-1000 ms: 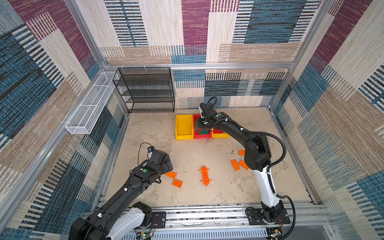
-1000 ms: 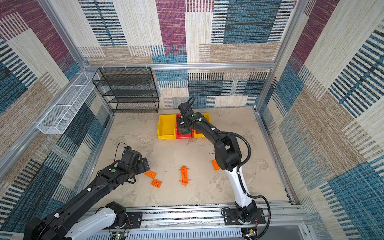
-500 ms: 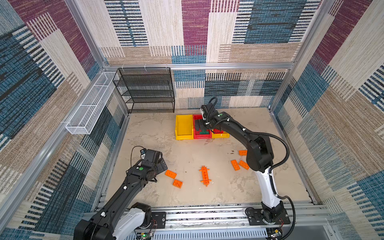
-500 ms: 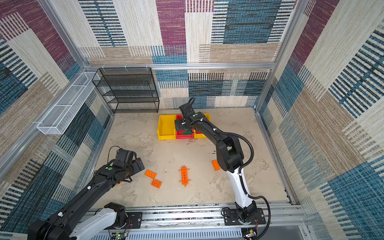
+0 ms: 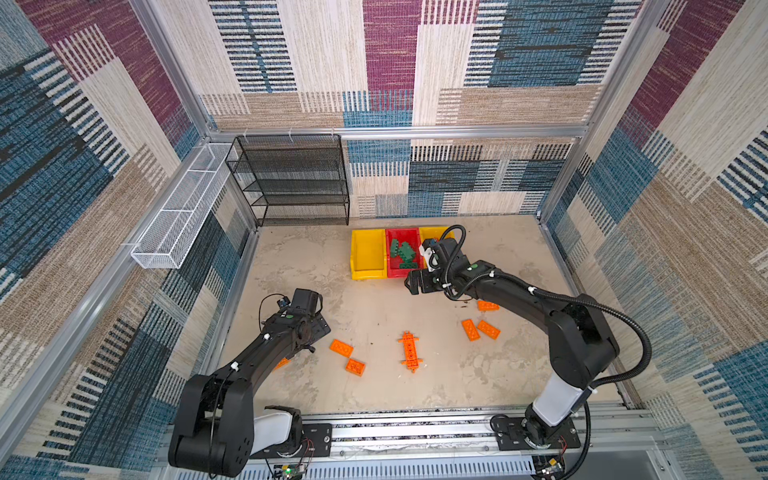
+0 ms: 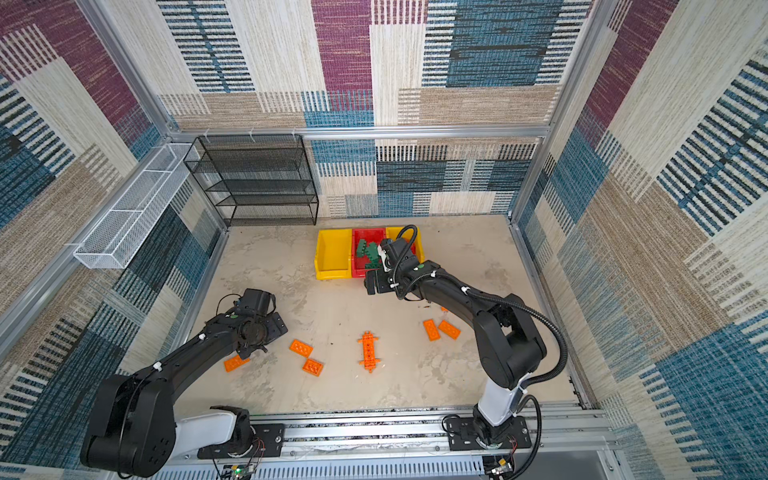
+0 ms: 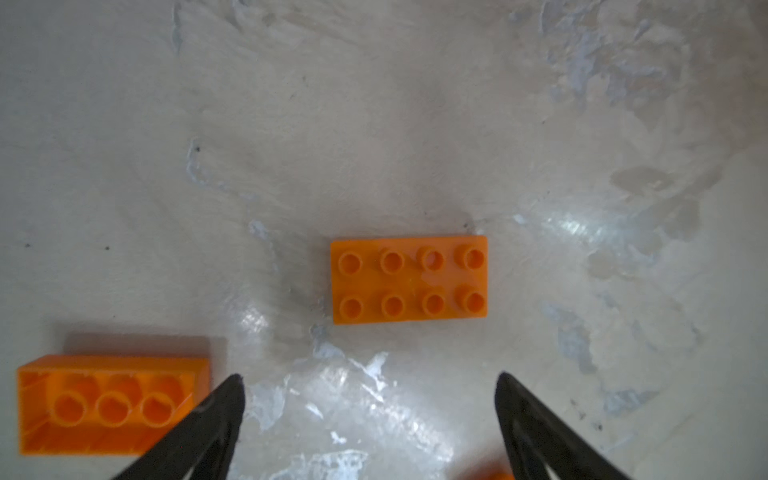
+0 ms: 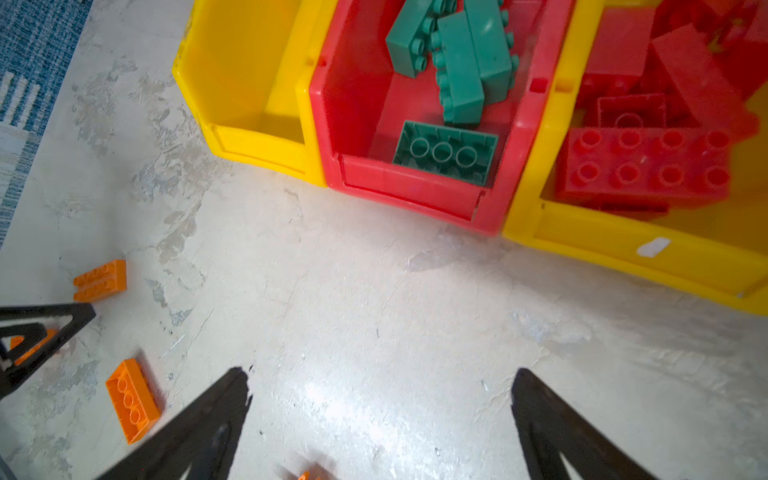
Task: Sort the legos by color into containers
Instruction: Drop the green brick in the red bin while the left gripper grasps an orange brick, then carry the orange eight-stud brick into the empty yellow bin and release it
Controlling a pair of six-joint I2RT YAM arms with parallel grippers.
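A blurred white sticker (image 8: 653, 246) sits on the yellow bin (image 8: 582, 249) holding red legos (image 8: 644, 166).

Your left arm (image 5: 254, 359) and right arm (image 5: 519, 297) are matte black, with a white shell near each base and a green dot by each wrist. A ribbed black cable (image 5: 631, 325) loops off the right one. Your left gripper (image 7: 370, 375) ends in tapered black triangular fingers (image 7: 199, 428).

No readable text, no labels, no numbers
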